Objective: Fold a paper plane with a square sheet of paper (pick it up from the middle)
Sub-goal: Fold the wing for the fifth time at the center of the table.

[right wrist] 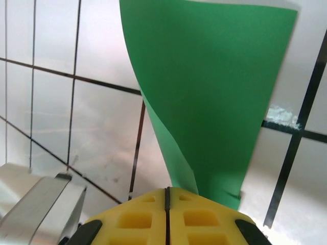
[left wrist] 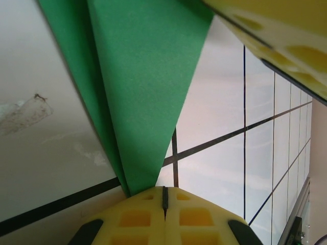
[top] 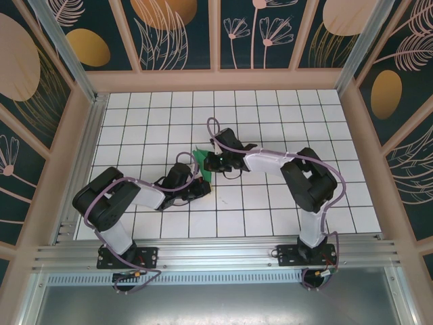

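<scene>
Green paper (right wrist: pixel 214 92) is pinched by the left tool (left wrist: pixel 164 193) and the right tool (right wrist: pixel 167 193), and is best held taut and level so edges are matched before creasing.

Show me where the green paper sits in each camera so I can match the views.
Top external: green paper is near the middle of the table, where the two arms meet.
Left wrist: it covers the upper centre, narrowing down into the left gripper at the bottom edge.
Right wrist: it covers the top centre-right, tapering down to the right gripper at the bottom.
Shared landmark: the table's black grid lines on white.
</scene>
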Motion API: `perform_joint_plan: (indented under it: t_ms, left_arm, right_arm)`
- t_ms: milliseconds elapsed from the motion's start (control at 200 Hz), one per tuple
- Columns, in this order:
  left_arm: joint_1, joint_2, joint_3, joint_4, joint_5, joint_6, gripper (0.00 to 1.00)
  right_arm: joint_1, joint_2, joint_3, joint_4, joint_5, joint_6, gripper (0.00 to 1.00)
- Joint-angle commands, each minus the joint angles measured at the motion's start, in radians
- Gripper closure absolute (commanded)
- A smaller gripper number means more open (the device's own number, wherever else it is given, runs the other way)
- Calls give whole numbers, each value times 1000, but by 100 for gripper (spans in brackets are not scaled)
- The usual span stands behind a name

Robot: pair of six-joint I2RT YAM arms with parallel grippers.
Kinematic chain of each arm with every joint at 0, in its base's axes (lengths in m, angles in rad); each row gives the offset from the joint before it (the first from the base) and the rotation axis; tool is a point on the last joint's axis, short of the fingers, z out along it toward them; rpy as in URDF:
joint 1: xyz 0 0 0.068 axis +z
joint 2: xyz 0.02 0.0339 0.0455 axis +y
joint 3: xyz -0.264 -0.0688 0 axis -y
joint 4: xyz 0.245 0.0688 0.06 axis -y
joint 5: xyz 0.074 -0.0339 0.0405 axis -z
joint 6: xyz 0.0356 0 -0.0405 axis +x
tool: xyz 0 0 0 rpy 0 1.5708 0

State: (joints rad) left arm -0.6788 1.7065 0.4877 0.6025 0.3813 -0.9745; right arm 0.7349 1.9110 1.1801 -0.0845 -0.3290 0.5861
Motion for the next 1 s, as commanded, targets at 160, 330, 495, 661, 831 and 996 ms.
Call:
perform_joint_plan:
  t_ms: [160,330,495,661,831,996]
  left_arm:
    - [-10,65,-23,-105,-3,0,100]
    - [-10,65,-23,-104,-1,0,100]
    - [-11,69,-20,-104,1,0,100]
    - [-11,69,-20,-102,4,0,100]
    - [-11,70,-20,-101,4,0,100]
    - [-11,51,-15,-107,5,-8,99]
  right_arm:
    - [-5,58,28,-32,44,9,92]
    - [-7,66,26,-38,61,14,92]
    - [-12,79,31,-40,62,11,92]
    - [-15,102,41,-41,43,-1,92]
    - [-19,115,40,-43,36,-2,92]
    - [-19,124,35,-62,46,1,93]
